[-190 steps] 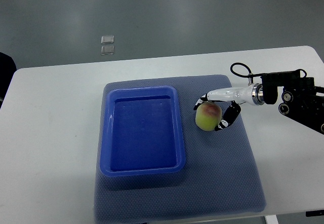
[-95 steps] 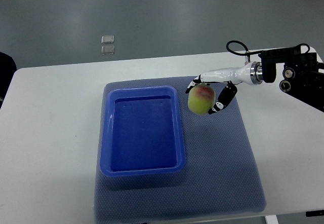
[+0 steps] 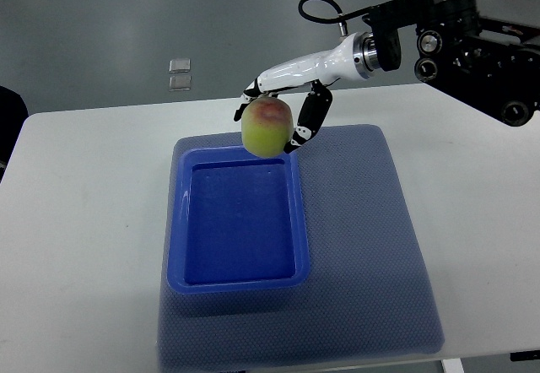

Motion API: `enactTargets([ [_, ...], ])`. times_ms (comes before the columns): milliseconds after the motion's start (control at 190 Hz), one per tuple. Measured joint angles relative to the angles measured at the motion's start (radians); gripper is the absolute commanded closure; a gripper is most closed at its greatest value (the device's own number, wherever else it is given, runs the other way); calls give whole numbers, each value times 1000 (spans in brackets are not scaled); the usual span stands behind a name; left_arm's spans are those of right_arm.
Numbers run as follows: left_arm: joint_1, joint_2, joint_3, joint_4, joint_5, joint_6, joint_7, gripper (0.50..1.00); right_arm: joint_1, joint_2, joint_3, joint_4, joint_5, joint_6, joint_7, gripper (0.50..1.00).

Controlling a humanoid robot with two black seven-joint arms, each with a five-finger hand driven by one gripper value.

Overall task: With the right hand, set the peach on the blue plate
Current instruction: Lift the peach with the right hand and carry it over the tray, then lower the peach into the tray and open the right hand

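One peach carried above the blue plate's far rim.
Top view: right robot hand [image 3: 278, 124] grips the peach [image 3: 267, 126] over the far edge of the blue plate [image 3: 179, 221]; carry step, next likely nearer, lower, then release.

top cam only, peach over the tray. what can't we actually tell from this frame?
- How high the peach is above the blue plate: the single steep top view gives no depth.
- Right hand contact on the peach's underside: the peach hides it.
- Left arm: outside the frame.
- Two small clear items on the floor: too small to identify.
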Motion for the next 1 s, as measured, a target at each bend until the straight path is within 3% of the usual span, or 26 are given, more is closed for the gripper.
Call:
enactTargets([
  [205,7,0,0,6,-1,0,1,500,27,166,-53,-101,-10,-6,-1,830],
  [369,13,0,0,10,-1,3,1,500,-27,255,-95,-156,-22,-49,-1,820],
  [600,23,0,0,11,-1,4,1,500,-96,270,-113,-198,-32,-82,-1,779],
  [1001,24,0,0,6,-1,4,1,500,-192,274,-120,-222,-41,-115,-37,656],
])
